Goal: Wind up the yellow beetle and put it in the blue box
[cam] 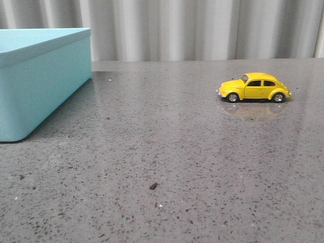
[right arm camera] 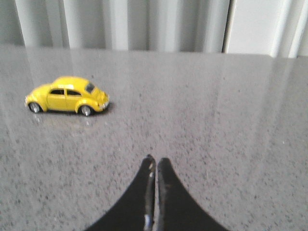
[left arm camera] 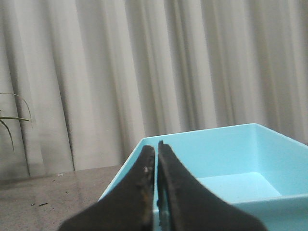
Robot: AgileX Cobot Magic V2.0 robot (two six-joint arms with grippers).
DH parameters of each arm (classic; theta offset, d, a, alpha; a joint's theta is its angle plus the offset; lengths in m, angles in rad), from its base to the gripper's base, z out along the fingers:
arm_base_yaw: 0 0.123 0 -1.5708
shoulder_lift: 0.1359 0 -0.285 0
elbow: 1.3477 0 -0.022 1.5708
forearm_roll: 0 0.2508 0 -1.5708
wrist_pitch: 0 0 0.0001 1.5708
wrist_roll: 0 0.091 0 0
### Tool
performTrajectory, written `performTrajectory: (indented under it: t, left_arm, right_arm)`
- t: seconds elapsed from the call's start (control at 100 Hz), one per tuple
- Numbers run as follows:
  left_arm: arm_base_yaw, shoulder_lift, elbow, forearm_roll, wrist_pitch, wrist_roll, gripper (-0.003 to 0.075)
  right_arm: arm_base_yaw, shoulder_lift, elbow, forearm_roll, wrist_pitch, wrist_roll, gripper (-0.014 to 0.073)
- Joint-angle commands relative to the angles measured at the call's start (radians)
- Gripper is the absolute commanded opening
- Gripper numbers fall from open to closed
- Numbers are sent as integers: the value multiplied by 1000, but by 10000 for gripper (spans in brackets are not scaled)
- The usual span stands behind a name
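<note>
The yellow beetle [cam: 254, 87] stands on its wheels at the right of the grey table, nose to the left. It also shows in the right wrist view [right arm camera: 67, 96], well ahead of my right gripper [right arm camera: 156, 160], which is shut and empty. The blue box [cam: 35, 76] stands at the far left of the table, open at the top. In the left wrist view the blue box [left arm camera: 250, 159] looks empty inside, and my left gripper [left arm camera: 156, 145] is shut and empty just before its near corner. Neither gripper shows in the front view.
The grey speckled table [cam: 167, 152] runs back to a pale pleated curtain [cam: 202, 28]. A small dark crumb [cam: 153, 186] lies near the front middle. A few thin plant leaves [left arm camera: 12, 120] show at the side of the left wrist view.
</note>
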Motion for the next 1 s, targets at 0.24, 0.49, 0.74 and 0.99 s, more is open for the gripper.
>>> performTrajectory:
  t: [0.24,0.49,0.74,0.99]
  left_arm:
    - [2,-24,10,-54,-82,-10,-21]
    - [2,65,-133,-64,48,-23,-21]
    - [2,213,-267,-15,83,-23,-21]
    - [2,280,-309,-15,68,-23,-21]
  right_arm:
    - [-3,-18,9,39,-129,-3,-61]
    - [-3,90,-110,41,-58,-3,-61]
    - [-3,357,-363,41,180,-3,-61]
    - [-3,484,-446,47,-5,-1,-61]
